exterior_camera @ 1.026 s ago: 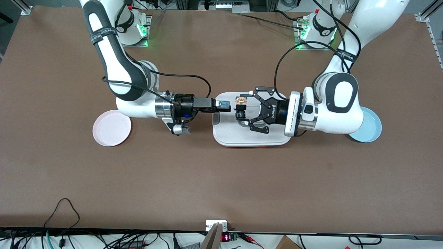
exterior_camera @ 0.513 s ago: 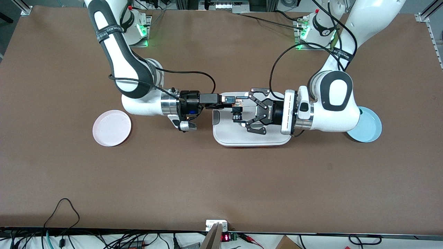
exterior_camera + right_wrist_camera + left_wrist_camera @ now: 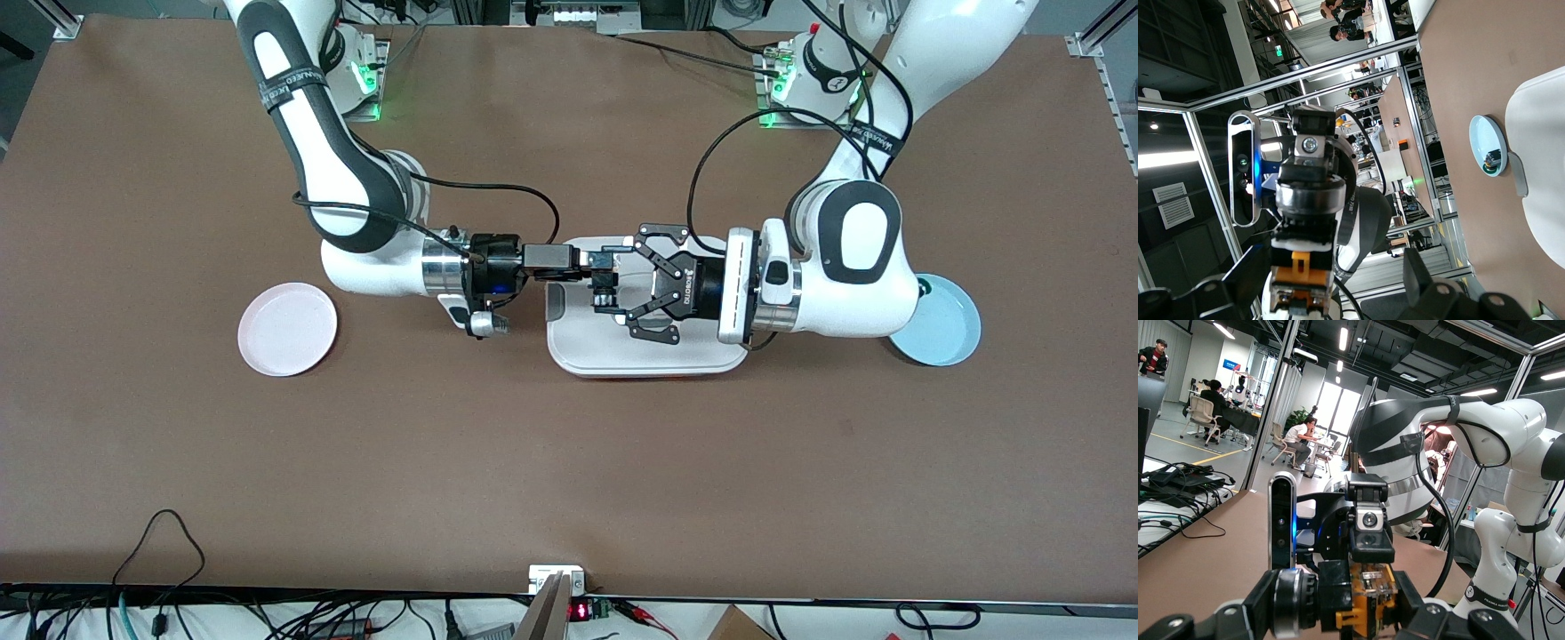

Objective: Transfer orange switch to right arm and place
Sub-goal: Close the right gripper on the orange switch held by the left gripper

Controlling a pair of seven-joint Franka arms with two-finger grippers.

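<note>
Midair, orange switch (image 3: 605, 289) mostly hidden between left claw (image 3: 622, 283), right claw (image 3: 601, 265).

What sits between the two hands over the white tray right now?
In the front view, only the orange switch lies between the right hand and the left hand, above the white tray. Both hands meet at it; no other object intervenes.

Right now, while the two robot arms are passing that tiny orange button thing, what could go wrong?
The small black switch with the orange cap hangs in the air over the white tray, held by the left gripper. The right gripper has reached it, but its grip is hidden. If the left lets go too soon, the switch might drop onto the tray.
</note>
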